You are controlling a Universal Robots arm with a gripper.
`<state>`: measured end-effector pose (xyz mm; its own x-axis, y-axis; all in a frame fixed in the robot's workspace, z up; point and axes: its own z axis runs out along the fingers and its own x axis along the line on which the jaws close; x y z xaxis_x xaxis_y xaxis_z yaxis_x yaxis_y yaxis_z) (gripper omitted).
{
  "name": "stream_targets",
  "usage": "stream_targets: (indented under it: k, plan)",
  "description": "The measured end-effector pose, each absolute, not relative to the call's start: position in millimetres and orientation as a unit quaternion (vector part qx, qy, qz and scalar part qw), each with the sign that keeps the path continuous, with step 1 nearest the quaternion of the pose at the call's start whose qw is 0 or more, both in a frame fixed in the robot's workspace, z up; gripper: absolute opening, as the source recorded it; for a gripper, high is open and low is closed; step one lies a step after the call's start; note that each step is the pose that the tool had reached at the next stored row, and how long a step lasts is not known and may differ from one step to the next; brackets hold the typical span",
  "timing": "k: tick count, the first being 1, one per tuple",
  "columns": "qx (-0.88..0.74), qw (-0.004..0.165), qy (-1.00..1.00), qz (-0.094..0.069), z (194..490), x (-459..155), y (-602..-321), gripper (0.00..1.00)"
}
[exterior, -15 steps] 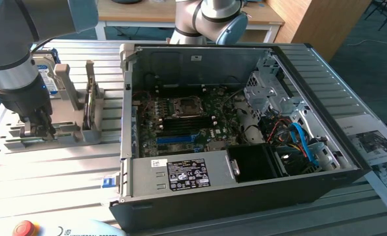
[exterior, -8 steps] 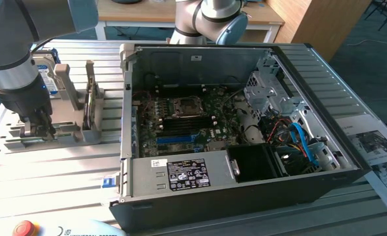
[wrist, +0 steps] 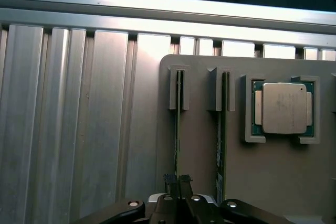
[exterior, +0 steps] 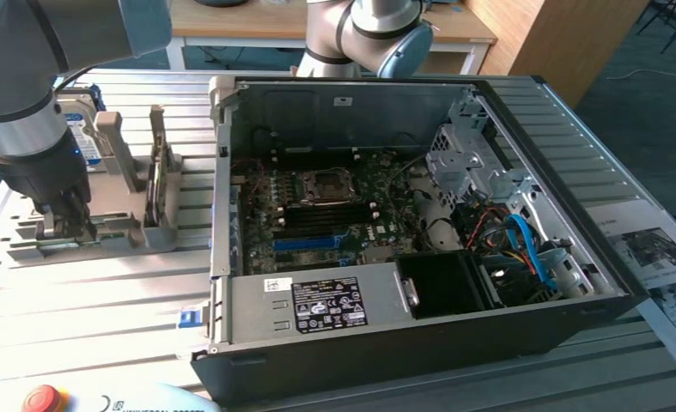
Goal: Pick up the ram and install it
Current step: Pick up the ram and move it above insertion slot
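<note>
The claw (wrist: pixel 177 181) is clamping the ram (wrist: pixel 177 129) standing in its grey holder (wrist: pixel 199 150), while the pendant (exterior: pixel 155 400) at the exterior view's lower left is showing "UNIVERSAL ROBOTS".

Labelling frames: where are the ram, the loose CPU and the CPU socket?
CPU (wrist: pixel 284 107), wrist view, middle of its metal lid.
ram (wrist: pixel 177 140), wrist view, upper edge, stick farther from the CPU.
CPU socket (exterior: pixel 318 186), exterior view, its centre.

You had a ribbed aluminium table (exterior: pixel 86 300) carrying an open computer case (exterior: pixel 314 354), a grey parts holder (exterior: pixel 120 236) toward the exterior view's left, and printed sheets (exterior: pixel 653 245) toward its right.
</note>
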<state>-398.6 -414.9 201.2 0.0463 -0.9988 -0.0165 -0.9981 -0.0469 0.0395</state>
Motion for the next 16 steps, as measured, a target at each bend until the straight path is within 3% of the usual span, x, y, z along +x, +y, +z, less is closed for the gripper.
stream_targets:
  k: [16]
  plan:
    - [0.723, 0.009, -0.69, -0.02, 205.7, -398.6, -414.9, 0.12]
